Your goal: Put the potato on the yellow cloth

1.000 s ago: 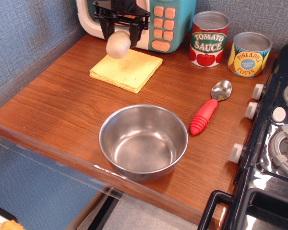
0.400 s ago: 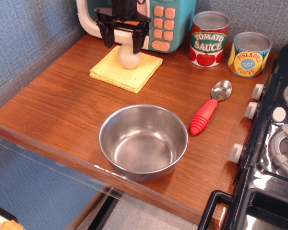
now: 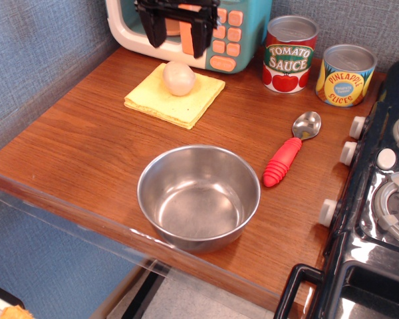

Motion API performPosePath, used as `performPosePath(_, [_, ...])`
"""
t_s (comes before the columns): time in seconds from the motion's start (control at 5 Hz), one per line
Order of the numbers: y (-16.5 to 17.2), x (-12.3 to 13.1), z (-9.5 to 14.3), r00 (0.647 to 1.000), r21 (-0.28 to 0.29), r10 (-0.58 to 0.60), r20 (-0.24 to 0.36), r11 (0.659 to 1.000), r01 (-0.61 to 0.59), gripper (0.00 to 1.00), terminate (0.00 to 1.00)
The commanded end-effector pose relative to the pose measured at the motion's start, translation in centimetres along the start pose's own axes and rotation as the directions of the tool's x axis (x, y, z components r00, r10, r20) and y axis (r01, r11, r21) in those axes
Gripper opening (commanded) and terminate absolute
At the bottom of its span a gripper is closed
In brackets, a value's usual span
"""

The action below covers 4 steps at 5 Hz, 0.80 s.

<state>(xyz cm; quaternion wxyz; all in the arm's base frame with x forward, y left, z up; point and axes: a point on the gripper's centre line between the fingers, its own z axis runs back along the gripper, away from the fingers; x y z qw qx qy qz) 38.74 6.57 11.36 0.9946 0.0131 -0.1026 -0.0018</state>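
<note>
The smooth pale beige egg-shaped potato (image 3: pixel 179 78) rests on the flat pale yellow folded cloth (image 3: pixel 173 97), sitting on the cloth's back half, nearer the wall. The cloth lies on the brown wood-grain surface (image 3: pixel 86 143), turned at an angle so that one corner points toward the front.

In front of the cloth stands a round, shiny steel bowl (image 3: pixel 199 197), near the surface's front edge. To its right lies a spoon with a ribbed red handle and a metal head (image 3: pixel 291 155), apart from the bowl. Behind the spoon, against the wall, stand two toy cans side by side — a red-labelled tomato sauce can (image 3: pixel 290 53) and a yellow-and-blue pineapple slices can (image 3: pixel 345 74). A teal and cream toy microwave with orange buttons (image 3: pixel 234 33) sits at the back, just behind the cloth. A black toy stove with white knobs (image 3: pixel 379 199) borders the surface on the right, and a blue-grey textured wall (image 3: pixel 33 60) runs along the left and the back.

The black two-fingered tool (image 3: pixel 177 30) hangs above the potato, in front of the microwave — fingers pointing down, spread apart, holding nothing and clear of the potato.
</note>
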Motion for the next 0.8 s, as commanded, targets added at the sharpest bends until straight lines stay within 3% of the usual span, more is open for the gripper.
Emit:
performPosePath(0.0, [-1.51,-3.05,2.47,0.997,0.010,-0.063,0.036,0.998,0.062,1.00,0.00])
performPosePath(0.4, [-1.65,-3.54,2.41,0.998,0.022,-0.059,0.028,0.998,0.058,1.00,0.00])
performPosePath(0.6, [-1.65,-3.54,2.41,0.998,0.022,-0.059,0.028,0.998,0.058,1.00,1.00])
